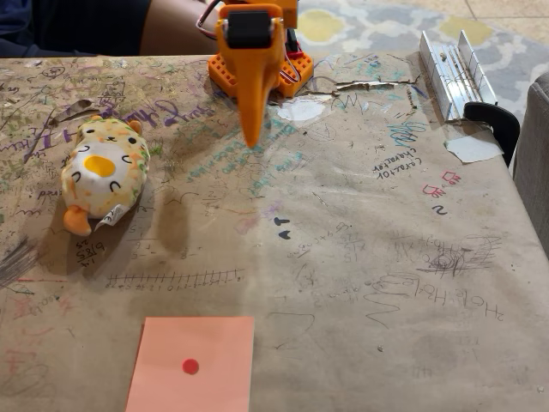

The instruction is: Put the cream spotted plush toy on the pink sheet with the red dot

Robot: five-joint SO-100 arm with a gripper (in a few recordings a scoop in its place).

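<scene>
The cream spotted plush toy (103, 172) lies on its back at the left of the table in the fixed view, white belly and yellow oval patch up, orange feet toward the front. The pink sheet with the red dot (193, 365) lies flat at the front edge, left of centre, with nothing on it. My orange gripper (253, 137) hangs at the back centre, slanting forward and down, its fingers together in one tip with nothing held. It stands well right of the plush and far behind the sheet.
The table (360, 283) is covered in scribbled brown paper. A metal rail piece (455, 69) and a black clamp (497, 120) sit at the back right. A person sits behind the table at the back left.
</scene>
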